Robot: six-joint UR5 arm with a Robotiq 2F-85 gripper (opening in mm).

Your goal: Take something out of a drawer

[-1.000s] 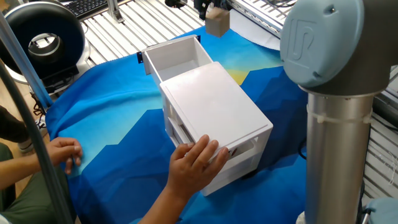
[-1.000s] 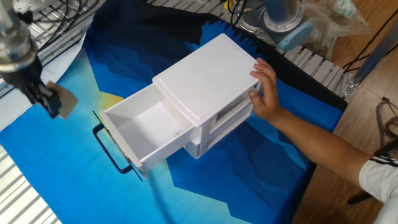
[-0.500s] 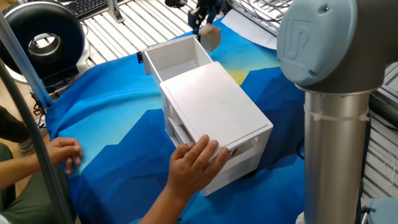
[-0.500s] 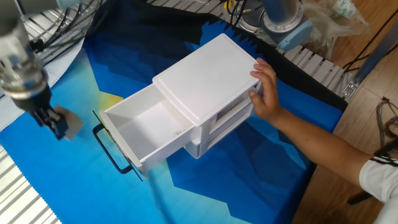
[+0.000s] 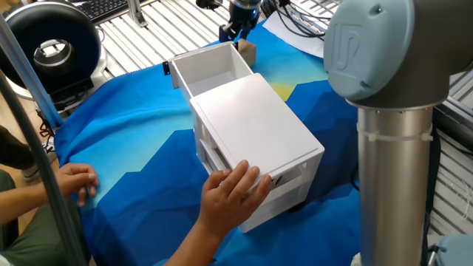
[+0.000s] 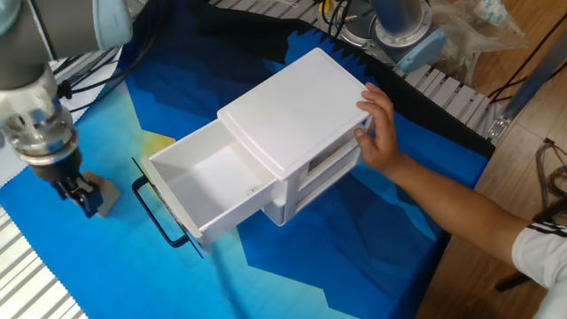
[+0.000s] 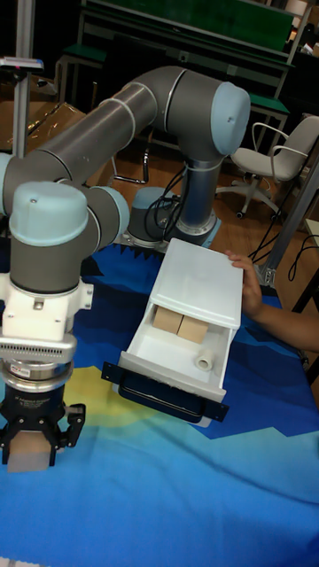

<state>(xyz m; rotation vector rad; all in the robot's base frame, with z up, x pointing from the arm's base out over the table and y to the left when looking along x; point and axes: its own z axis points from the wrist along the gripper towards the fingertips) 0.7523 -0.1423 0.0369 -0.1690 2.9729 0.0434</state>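
Observation:
The something, a small light-brown wooden cube, sits between the fingers of my gripper. The gripper is shut on it, low over the blue cloth. This spot is outside the drawer, off to the side of its black handle. The drawer stands pulled out from the top of the white unit. I cannot tell whether the cube touches the cloth.
In the tall fixed view two more wooden blocks and a small white cylinder lie in the drawer. A person's hand holds the back of the unit. The arm's grey column stands at the right.
My gripper has come down with the cube, from higher up to just over the cloth beside the handle. The drawer and the hand have not moved.

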